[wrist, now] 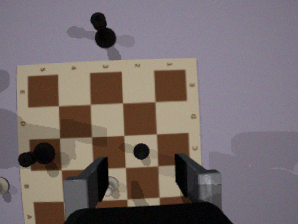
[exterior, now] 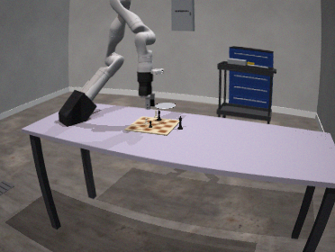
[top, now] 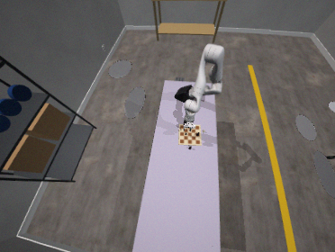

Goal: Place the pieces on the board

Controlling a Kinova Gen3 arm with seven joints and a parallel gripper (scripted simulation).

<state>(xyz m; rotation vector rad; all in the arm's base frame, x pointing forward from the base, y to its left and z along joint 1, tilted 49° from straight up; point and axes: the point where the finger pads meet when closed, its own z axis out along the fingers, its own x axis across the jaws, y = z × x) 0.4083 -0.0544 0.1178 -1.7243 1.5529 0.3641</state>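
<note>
The small chessboard (wrist: pixel 109 139) lies on the lilac table and also shows in the exterior and top views (exterior: pixel 152 125) (top: pixel 189 135). My gripper (wrist: pixel 141 169) (exterior: pixel 149 101) hangs open and empty above the board's near rows. A small black piece (wrist: pixel 141 151) stands upright on the board just ahead of my fingers, free of them. A taller black piece (wrist: pixel 41 155) stands on the board at the left. Another tall black piece (wrist: pixel 100 30) (exterior: pixel 180 122) stands off the board beyond its far edge. A white piece (wrist: pixel 4 187) shows at the left edge, beside the board. A pale piece (wrist: pixel 113 185) by my left finger is hard to make out.
The arm's black base block (exterior: pixel 76 108) sits on the table's left end. A blue tool cart (exterior: pixel 247 83) stands by the back wall. A wooden shelf (top: pixel 186 20) and a dark rack (top: pixel 31 130) stand on the floor away from the table.
</note>
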